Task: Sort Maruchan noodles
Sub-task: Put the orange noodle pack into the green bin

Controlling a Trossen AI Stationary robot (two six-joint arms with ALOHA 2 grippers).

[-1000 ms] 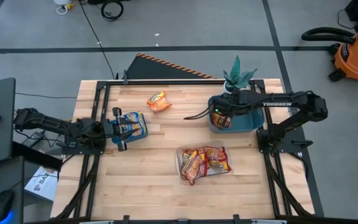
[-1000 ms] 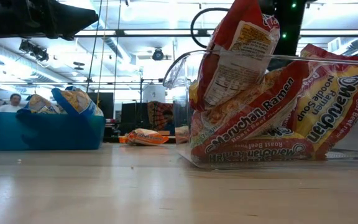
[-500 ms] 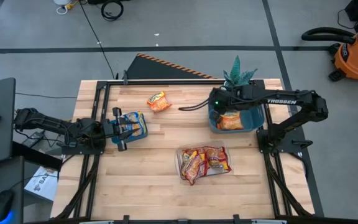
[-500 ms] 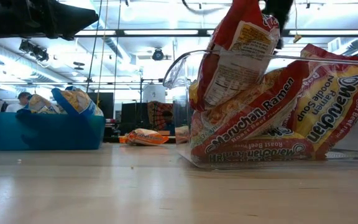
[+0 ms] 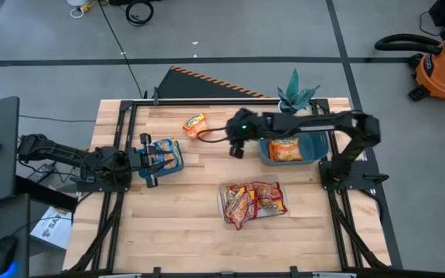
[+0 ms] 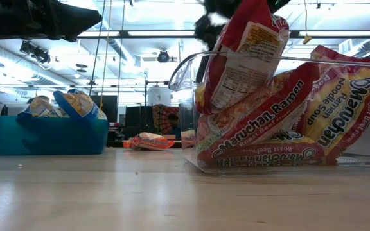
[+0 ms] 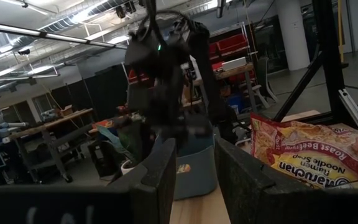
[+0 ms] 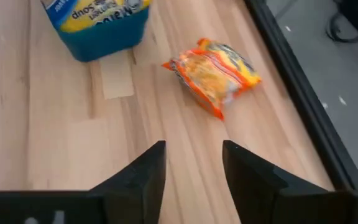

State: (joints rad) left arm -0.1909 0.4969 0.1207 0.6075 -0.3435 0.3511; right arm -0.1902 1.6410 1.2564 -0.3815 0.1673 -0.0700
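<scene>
One loose orange-trimmed packet lies on the bare table near the far edge; we see it at about ten o'clock from the right gripper, ahead of the spread, empty fingers and well apart from them. We count one more orange packet in the dark blue tub at the gripper's three o'clock, red packets heaped in the clear bin at its five o'clock, and blue packets in the blue bin at its nine o'clock. A second ago the right gripper stood over the tub; it has since travelled out over the table. We find the left gripper by the blue bin, fingers parted, holding nothing.
</scene>
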